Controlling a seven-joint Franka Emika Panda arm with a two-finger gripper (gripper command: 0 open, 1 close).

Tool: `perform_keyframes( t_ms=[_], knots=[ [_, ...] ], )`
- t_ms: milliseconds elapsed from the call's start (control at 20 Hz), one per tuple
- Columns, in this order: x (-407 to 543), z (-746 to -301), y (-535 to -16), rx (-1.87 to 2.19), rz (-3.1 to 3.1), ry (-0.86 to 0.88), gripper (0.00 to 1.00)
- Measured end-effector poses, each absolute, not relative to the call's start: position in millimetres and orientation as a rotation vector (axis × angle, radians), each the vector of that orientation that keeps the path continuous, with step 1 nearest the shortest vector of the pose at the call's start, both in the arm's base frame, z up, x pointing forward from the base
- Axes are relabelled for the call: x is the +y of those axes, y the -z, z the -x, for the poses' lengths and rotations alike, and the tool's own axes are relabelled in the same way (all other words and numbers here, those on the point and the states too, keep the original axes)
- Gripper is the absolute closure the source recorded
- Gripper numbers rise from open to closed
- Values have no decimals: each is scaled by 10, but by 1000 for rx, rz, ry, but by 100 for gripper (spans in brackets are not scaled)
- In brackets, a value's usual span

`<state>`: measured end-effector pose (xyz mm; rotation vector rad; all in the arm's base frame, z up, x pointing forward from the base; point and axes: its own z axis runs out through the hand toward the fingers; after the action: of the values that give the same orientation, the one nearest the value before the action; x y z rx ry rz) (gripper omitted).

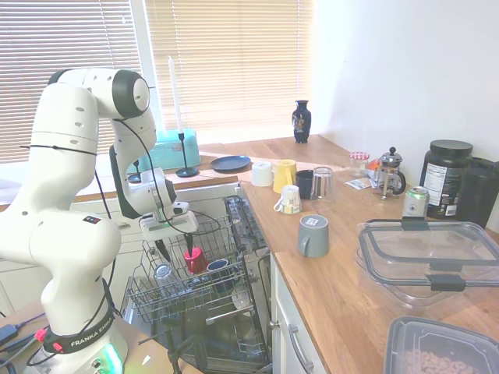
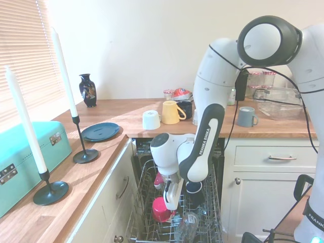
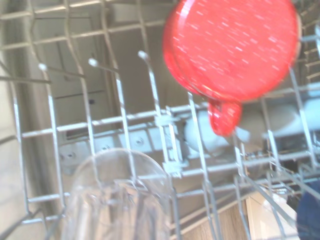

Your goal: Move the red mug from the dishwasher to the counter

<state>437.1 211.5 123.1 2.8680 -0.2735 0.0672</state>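
The red mug (image 1: 194, 259) is seen upside down in the wire rack (image 1: 179, 300) of the open dishwasher (image 1: 234, 335), at about 6 o'clock from the yellow mug (image 2: 170, 112) in the second exterior view. The gripper (image 1: 175, 251) is lowered over the rack, one finger just beside the mug at its 9 o'clock in the first exterior view; nothing is clasped. A clear glass (image 3: 117, 200) is stood in the rack near the mug, and a dark blue cup (image 1: 217, 266) at its 3 o'clock. The counter (image 1: 343, 288) is loaded with a grey mug (image 1: 313, 235) and plastic boxes (image 1: 430, 261).
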Motion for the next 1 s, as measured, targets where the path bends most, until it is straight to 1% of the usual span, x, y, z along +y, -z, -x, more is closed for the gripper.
perform_keyframes(
  t_ms=[250, 650, 1000],
  knots=[
    [2244, -4353, -1056, -239, -2862, -49, 0],
    [2363, -4632, -974, -251, -2863, -110, 0],
    [2303, -4755, -796, -273, -2860, -112, 0]
  ],
)
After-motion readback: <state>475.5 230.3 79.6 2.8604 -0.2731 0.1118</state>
